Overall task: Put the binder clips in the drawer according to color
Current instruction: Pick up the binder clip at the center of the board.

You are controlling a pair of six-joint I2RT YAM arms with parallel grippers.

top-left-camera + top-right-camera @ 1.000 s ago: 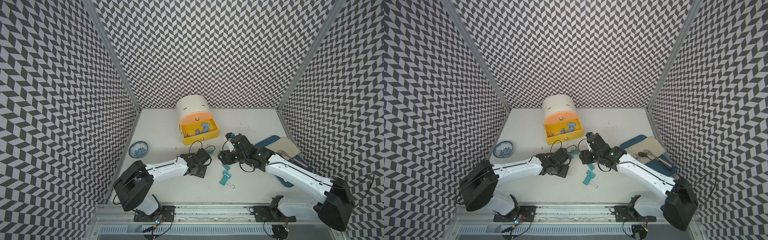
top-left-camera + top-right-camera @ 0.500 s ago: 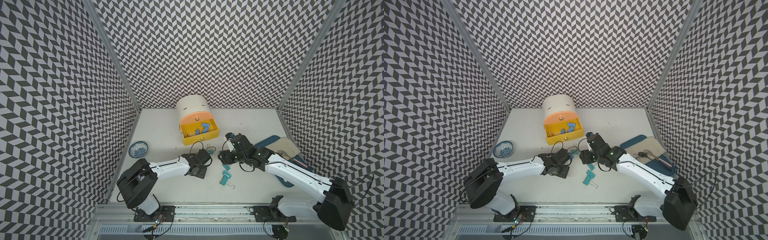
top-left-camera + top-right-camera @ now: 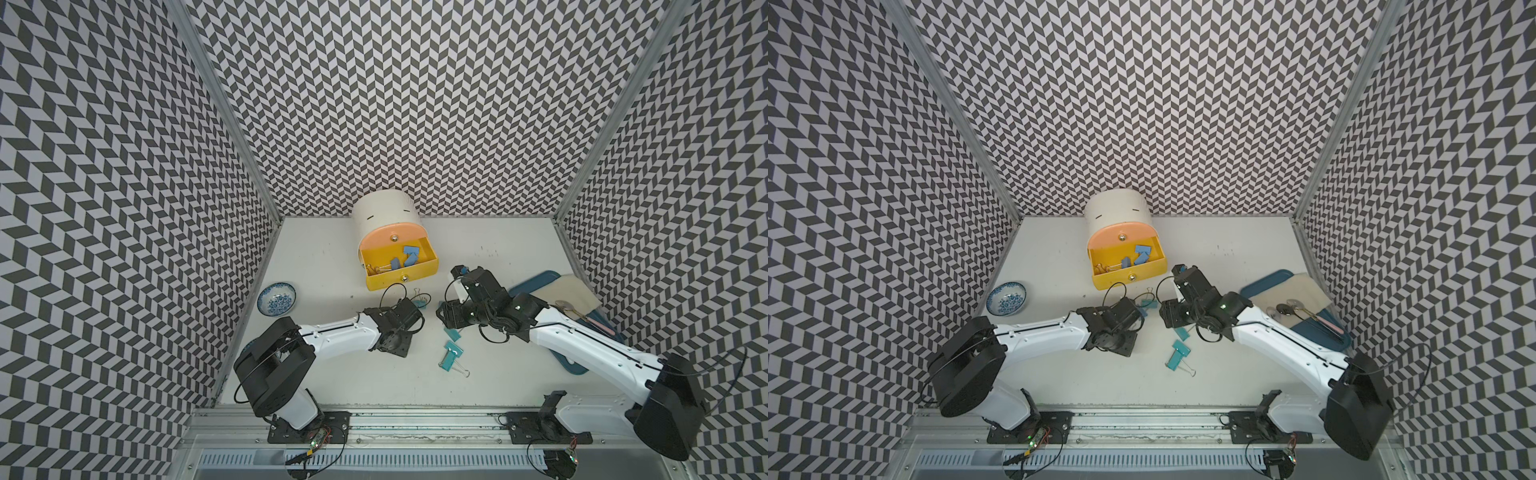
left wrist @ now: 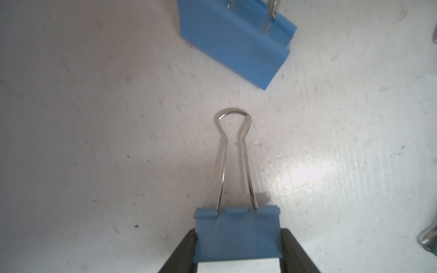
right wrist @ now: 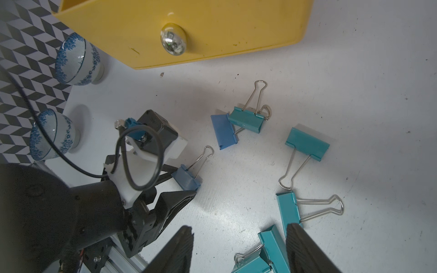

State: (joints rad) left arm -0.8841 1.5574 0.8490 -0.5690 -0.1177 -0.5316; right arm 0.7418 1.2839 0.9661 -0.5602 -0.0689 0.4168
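Note:
The white drawer cabinet (image 3: 384, 214) stands at the back with its yellow drawer (image 3: 415, 278) pulled out. Several blue binder clips (image 3: 409, 255) lie inside it. My left gripper (image 4: 238, 236) is low over the table in front of the drawer, shut on a blue binder clip (image 4: 237, 232), with its fingers (image 4: 186, 245) pressed on both sides of the body. A second blue clip (image 4: 236, 40) lies just ahead. My right gripper (image 5: 240, 228) hangs open over teal clips (image 5: 288, 210). More teal clips (image 3: 453, 355) lie on the table.
A blue-patterned bowl (image 3: 276, 298) sits by the left wall. A dark blue tray (image 3: 536, 286) with a pale sheet and utensils lies at the right. One teal clip (image 5: 247, 119) overlaps a blue one (image 5: 223, 131) near the yellow drawer front (image 5: 212, 35).
My left gripper's jaws have narrowed onto the blue clip on the table. The right arm has stayed still.

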